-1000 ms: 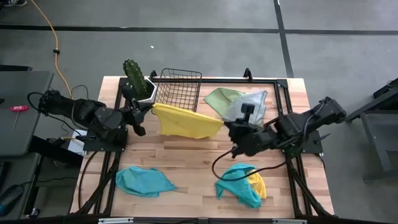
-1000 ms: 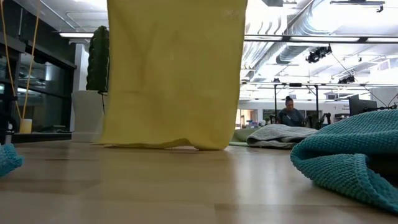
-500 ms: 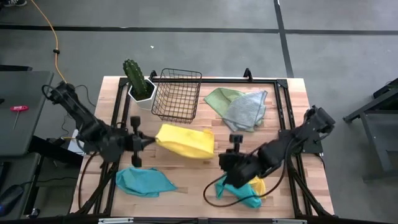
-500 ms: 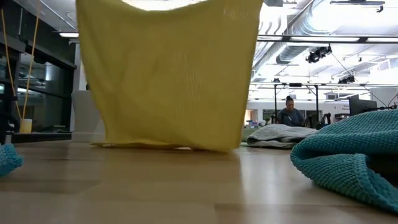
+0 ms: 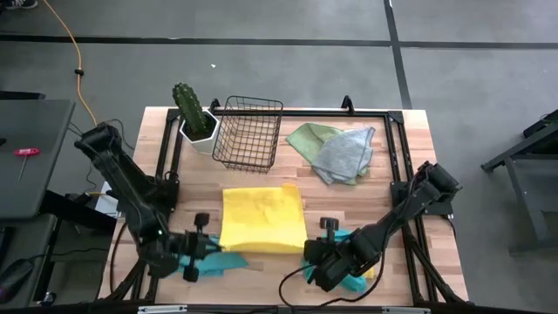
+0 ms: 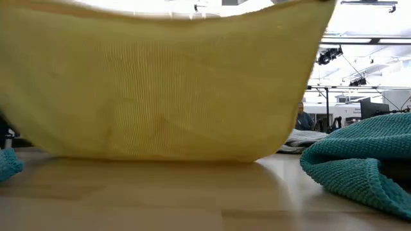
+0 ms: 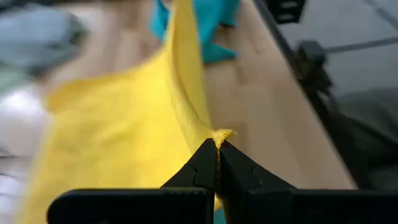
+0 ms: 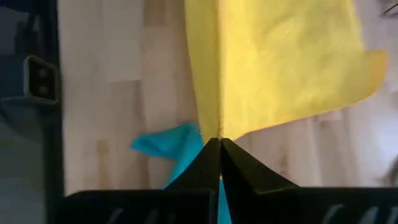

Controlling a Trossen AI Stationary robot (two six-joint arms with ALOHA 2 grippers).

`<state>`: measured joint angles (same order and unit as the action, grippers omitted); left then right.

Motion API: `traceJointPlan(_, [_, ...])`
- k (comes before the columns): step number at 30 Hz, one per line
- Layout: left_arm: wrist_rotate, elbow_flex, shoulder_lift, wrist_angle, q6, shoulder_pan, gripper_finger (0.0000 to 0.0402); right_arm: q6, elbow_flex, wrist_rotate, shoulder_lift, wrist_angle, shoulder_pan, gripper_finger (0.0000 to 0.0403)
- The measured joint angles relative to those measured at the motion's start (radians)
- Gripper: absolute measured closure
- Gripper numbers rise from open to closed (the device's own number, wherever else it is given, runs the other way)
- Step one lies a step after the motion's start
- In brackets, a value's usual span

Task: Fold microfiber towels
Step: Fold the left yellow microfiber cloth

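Both arms work one cloth: the square yellow microfiber towel (image 5: 261,216) sits mid-table, slightly toward the 6 o'clock edge of the pale wood-plank table (image 5: 384,179). Its far part lies flat on the planks; its near edge is lifted. The left gripper (image 5: 202,249) is at about 7 o'clock, fingers pressed together and pinching the towel's near-left corner, a yellow tip showing right above the closed fingers in the left wrist view (image 7: 217,138). The right gripper (image 5: 316,253) is at about 5 o'clock, fingers likewise clamped on the near-right corner (image 8: 217,138). In the low view the cloth hangs as a wide yellow curtain, its lower fold touching the table.

Judged step: the towel is being spread or drawn toward the 6 o'clock edge ahead of a fold. To do it well, both corners should travel level and at equal pace so the near edge stays taut and straight; slack in the middle would wrinkle it. Then carry the near edge toward 12 o'clock and lay it on the far edge, corners matched, before letting go.

Hazard: a crumpled teal-blue microfiber cloth (image 5: 225,257) lies just beside the left gripper, and another teal-blue cloth (image 5: 350,281) by the right one, possibly overlapping a yellow scrap, hard to tell. Either could snag.

Other towels wait at 1 o'clock: a light green cloth (image 5: 307,137) under a grey cloth (image 5: 344,154). A black wire basket (image 5: 250,131) and a potted green cactus (image 5: 187,108) stand at 11 to 12 o'clock, close together.
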<state>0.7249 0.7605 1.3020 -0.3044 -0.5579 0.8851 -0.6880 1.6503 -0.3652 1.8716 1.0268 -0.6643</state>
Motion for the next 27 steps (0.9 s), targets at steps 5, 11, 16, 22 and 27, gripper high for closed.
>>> traceJointPlan(5, [-0.065, 0.0, 0.105, 0.017, -0.108, 0.008, 0.0401, -0.048, -0.009, 0.079, 0.038, -0.026, 0.001, 0.0403])
traceJointPlan(11, [-0.136, 0.0, 0.187, 0.034, -0.155, 0.0, 0.0402, -0.07, -0.016, 0.188, 0.09, -0.043, 0.024, 0.0403])
traceJointPlan(16, [-0.153, 0.0, 0.148, 0.02, -0.118, -0.015, 0.0402, -0.011, -0.016, 0.211, 0.088, -0.041, 0.04, 0.0403])
traceJointPlan(22, [0.031, 0.001, 0.045, -0.194, -0.202, -0.037, 0.0402, -0.015, -0.016, 0.103, 0.075, 0.072, 0.091, 0.0403])
traceJointPlan(27, [0.07, 0.001, 0.029, -0.418, -0.36, -0.084, 0.0402, 0.0, -0.016, 0.011, 0.075, 0.096, 0.155, 0.0403])
